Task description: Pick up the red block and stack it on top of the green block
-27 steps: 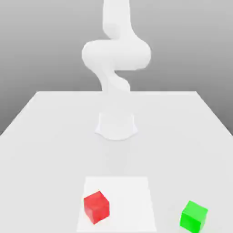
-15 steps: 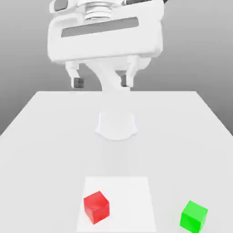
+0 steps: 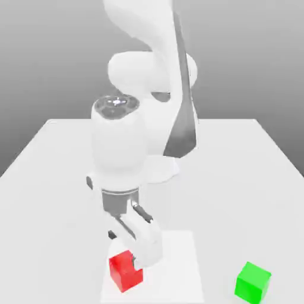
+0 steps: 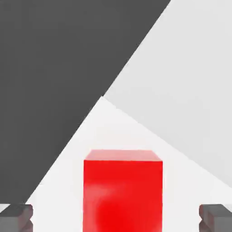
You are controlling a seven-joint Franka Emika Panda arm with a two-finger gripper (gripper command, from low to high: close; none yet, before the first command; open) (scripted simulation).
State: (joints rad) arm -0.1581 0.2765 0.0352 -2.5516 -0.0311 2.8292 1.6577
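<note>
At the lower edge of the hand view the two dark fingertips [image 4: 16,216] stood far apart, one in each bottom corner, and the red block [image 4: 123,190] sat between them with clear space on either side. So the pincer [image 4: 116,217] was spread wide and held nothing; the block filled the lower middle of that frame, square to the camera.

In the exterior view the same block [image 3: 124,270] lay low and left of centre, on a slightly brighter square patch [image 3: 178,267] of the surface [image 3: 249,178]. The pincer [image 3: 139,252] hung right over it, its white hand reaching down to the block's upper far edge, though from this angle it could not be told whether the fingers already straddled the cube's sides or stood just above them. The green block [image 3: 253,281] rested in the lower right corner of the frame, well apart from the red one and off the bright patch.

Behind them the white arm [image 3: 119,148] rose through the middle of the picture, bending up and out of the top of the frame.

The step in hand looked like the approach for the grasp: aligned over the red block, not yet closed. The next move probably called for a short descent until the fingertips flanked the cube's sides, then closing squarely, lifting clear of the surface, and carrying it toward the frame's lower right to set it on the green block.
</note>
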